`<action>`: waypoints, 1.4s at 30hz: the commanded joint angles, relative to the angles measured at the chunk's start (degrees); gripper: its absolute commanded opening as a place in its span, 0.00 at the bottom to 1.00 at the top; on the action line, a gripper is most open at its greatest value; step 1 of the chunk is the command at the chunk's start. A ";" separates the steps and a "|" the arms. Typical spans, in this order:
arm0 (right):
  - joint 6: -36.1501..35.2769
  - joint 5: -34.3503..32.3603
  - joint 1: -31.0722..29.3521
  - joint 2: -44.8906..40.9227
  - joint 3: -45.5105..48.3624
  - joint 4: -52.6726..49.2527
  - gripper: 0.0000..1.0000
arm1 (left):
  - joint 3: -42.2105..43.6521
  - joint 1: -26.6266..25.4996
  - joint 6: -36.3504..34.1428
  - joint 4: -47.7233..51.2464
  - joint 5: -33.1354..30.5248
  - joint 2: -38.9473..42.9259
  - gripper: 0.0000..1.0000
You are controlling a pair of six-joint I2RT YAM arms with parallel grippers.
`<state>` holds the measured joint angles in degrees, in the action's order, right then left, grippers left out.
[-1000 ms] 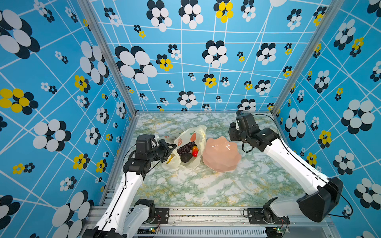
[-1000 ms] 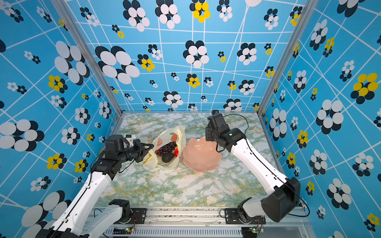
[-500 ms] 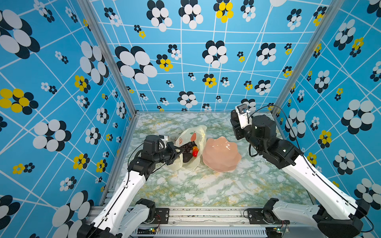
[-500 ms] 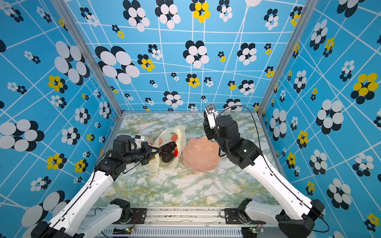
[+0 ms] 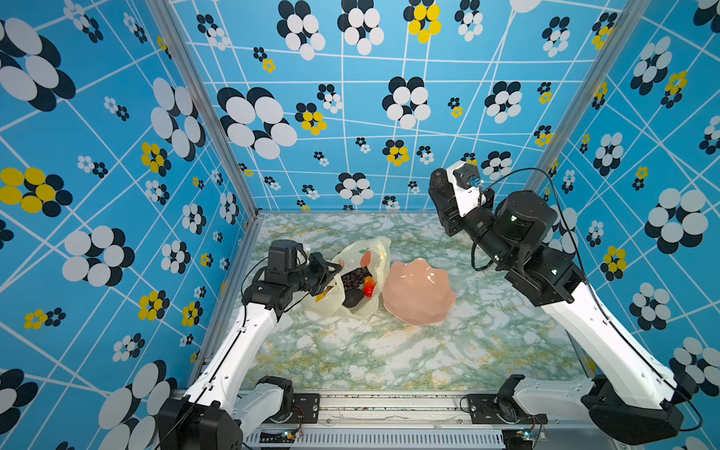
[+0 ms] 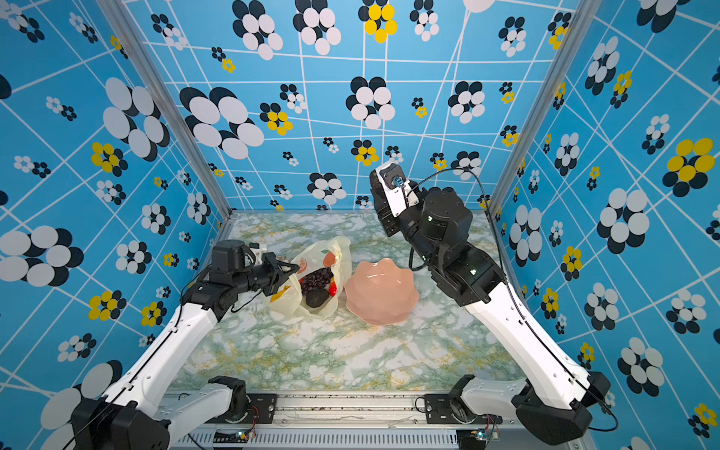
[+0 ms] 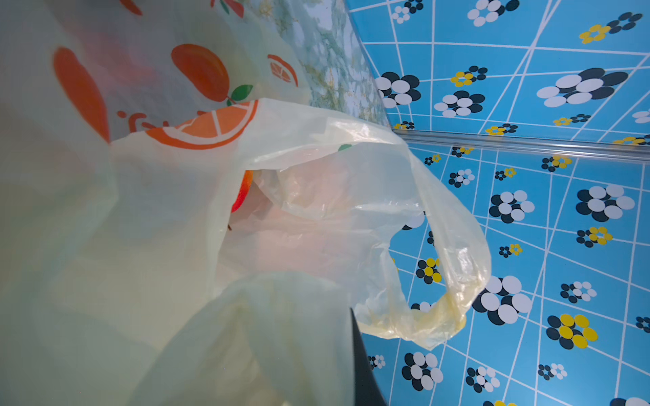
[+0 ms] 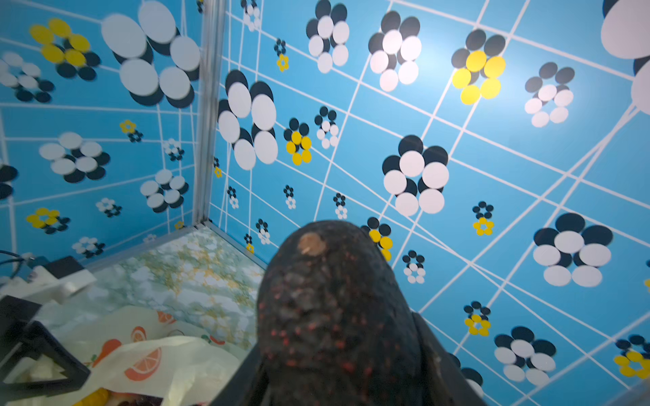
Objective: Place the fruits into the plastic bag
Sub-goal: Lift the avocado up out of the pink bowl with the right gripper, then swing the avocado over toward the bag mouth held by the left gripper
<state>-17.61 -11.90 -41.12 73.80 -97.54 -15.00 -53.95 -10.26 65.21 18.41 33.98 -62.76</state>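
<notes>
Three flowered walls (image 5: 350,117) ring marbled tabletop (image 5: 370,350) bearing bag (image 5: 376,249).

Around your workspace the walls (image 5: 350,97) are papered bright blue, crossed by white lines and dotted with white, black and yellow flower clusters. Bare metal posts (image 5: 207,117) stand in both back corners. Your tabletop (image 5: 370,358) is green-and-white marble with yellow veins; a metal rail (image 5: 389,403) edges its front.

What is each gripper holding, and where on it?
The right gripper clamps the dark bumpy oval across its sides; left gripper pinches the plastic bag at its rim.
</notes>
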 commanded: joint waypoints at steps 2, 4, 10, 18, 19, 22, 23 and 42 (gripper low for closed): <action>11.33 16.91 -0.18 6.69 -11.18 -4.04 0.19 | -1.65 -0.49 -4.18 2.04 -1.85 0.46 0.00; 17.18 20.95 -0.18 10.79 -18.39 -7.55 0.18 | -0.80 -0.36 -3.70 0.67 -1.84 0.91 0.00; 39.49 26.37 -0.16 20.57 -33.44 -14.26 0.17 | -3.18 -0.27 -5.81 1.67 0.73 1.11 0.00; 58.21 30.80 -0.01 29.86 -49.80 -29.14 0.15 | 0.26 0.16 -5.80 2.81 2.63 3.07 0.00; 60.55 31.70 0.07 30.40 -50.45 -29.95 0.15 | 0.30 0.39 -5.90 2.99 2.86 3.04 0.00; 67.25 36.49 0.73 31.63 -50.75 -30.26 0.14 | -0.56 0.67 -6.85 3.30 3.66 2.24 0.00; 69.71 38.47 1.07 31.96 -50.82 -30.26 0.13 | -1.11 0.65 -7.59 3.57 3.81 1.92 0.00; 85.30 56.65 3.42 38.23 -51.00 -43.83 0.10 | -3.80 1.63 -11.81 5.97 2.57 0.97 0.00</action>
<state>66.94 42.19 -38.04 111.87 -147.33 -54.65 -55.64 -9.34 55.35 24.01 36.05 -61.21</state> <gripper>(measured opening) 0.515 0.041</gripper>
